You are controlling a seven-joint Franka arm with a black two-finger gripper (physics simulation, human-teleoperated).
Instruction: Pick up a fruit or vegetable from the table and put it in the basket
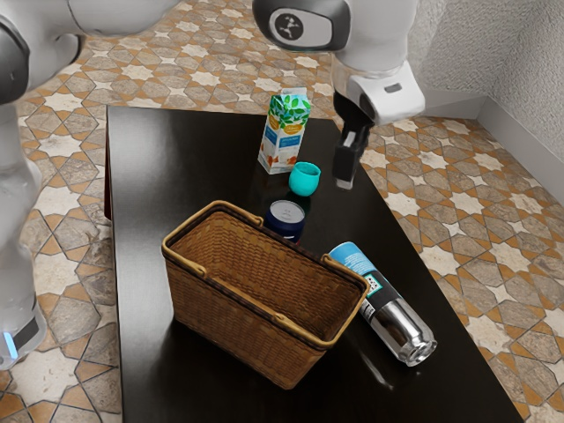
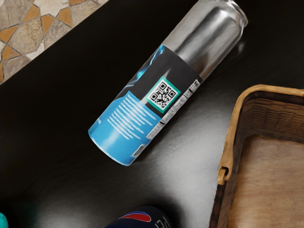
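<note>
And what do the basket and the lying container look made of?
The basket looks like brown wicker with a smooth tan rim, going by its woven walls. The container is probably glossy metal, judging by bright streaks on its silvery end, though metallised plastic is possible.

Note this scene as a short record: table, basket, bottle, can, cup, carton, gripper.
Table: black, glossy
Basket: brown wicker, upright on the table
Bottle: on its side beside the basket, blue end nearer the can
Can: dark blue, upright
Cup: teal, beside the carton
Carton: upright, green top
Gripper: raised above the table
</note>
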